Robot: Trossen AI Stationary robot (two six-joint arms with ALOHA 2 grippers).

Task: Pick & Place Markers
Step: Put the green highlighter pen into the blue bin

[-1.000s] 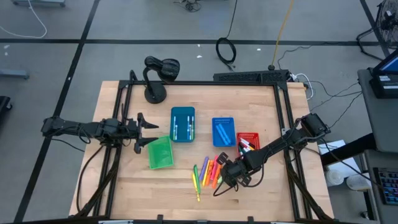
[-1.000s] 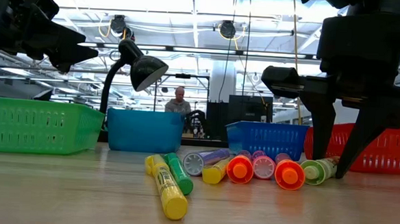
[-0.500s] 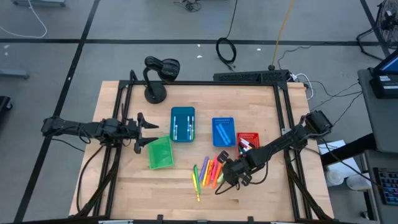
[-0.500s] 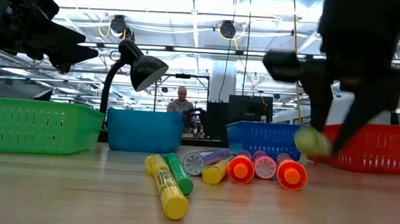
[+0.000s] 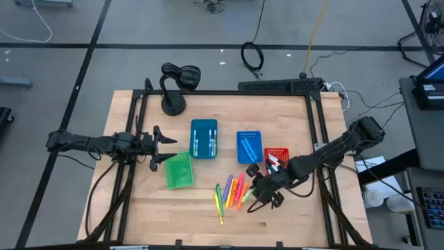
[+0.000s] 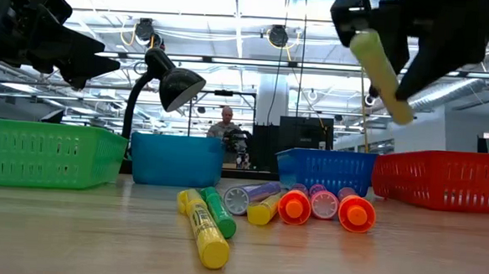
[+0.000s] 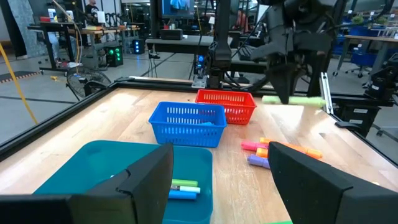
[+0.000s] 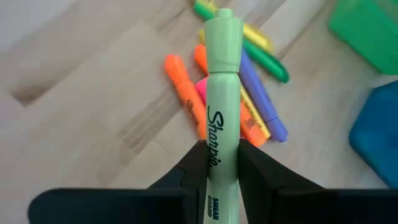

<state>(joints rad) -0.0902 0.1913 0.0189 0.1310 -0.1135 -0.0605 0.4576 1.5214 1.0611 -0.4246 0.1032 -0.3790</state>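
A pale green marker [image 8: 222, 87] is up in the air, with my right gripper [image 8: 221, 177] shut on it above the pile of markers [image 5: 232, 193] lying flat on the near middle of the wooden table. The low view shows the green marker [image 6: 382, 75] slanting high over the pile [image 6: 283, 206]. My left gripper [image 7: 224, 186] stays open at the table's left side, beside the green bin [image 5: 178, 170], with nothing between its fingers. My right gripper pinches the green marker's barrel [image 8: 217, 155] between its two fingers [image 8: 255, 171], toward one end of the marker. The fingers come slanting down from the table's right and lie across the marker. It is lifted clear of the table and tilted, its longer part sticking out beyond the fingers.
A teal bin [image 5: 204, 138], a blue bin [image 5: 250, 146] and a red bin [image 5: 277, 158] stand in a row behind the pile, each with some markers inside. A black desk lamp [image 5: 173, 83] stands at the far left. Bare wood lies along the near edge.
My right gripper has risen from the table beside the pile and tipped, carrying the pale green marker with it. The marker lay at the right end of the pile and is now lifted clear, high above the bins' rims. The other markers stay put.
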